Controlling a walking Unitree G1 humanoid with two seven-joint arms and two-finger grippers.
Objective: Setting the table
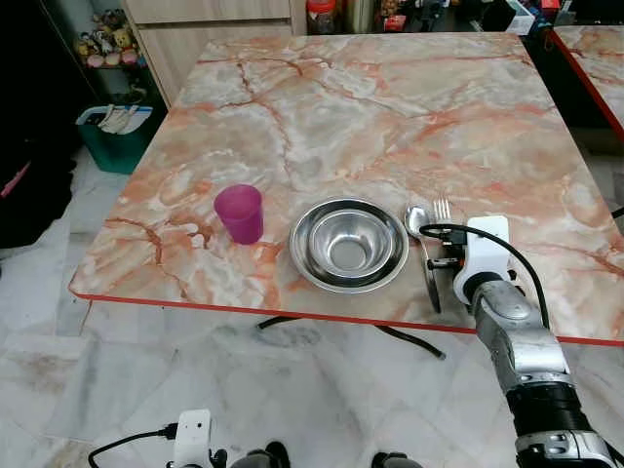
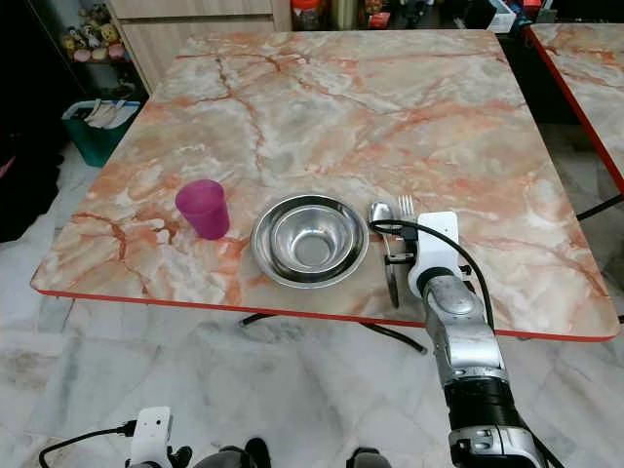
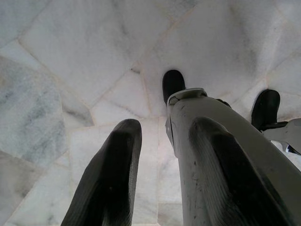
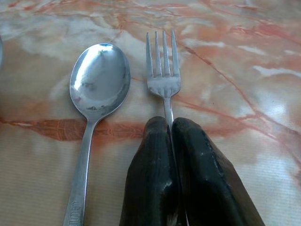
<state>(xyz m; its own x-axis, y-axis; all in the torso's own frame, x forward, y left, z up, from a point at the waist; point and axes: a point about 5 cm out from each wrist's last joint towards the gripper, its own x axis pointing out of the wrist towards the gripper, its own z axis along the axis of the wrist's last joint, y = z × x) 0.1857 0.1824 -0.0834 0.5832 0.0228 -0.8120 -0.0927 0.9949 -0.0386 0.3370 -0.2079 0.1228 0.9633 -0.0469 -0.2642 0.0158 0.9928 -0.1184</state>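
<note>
Beside the bowl (image 1: 349, 244), spoon (image 4: 94, 94), fork (image 4: 162, 70), purple cup (image 1: 239, 213).

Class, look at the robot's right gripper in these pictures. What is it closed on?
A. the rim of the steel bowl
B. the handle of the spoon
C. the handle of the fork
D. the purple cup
C: in the right wrist view the right gripper has its two black fingers pressed together around the handle of the fork, while the spoon lies free beside it on the table.
</note>
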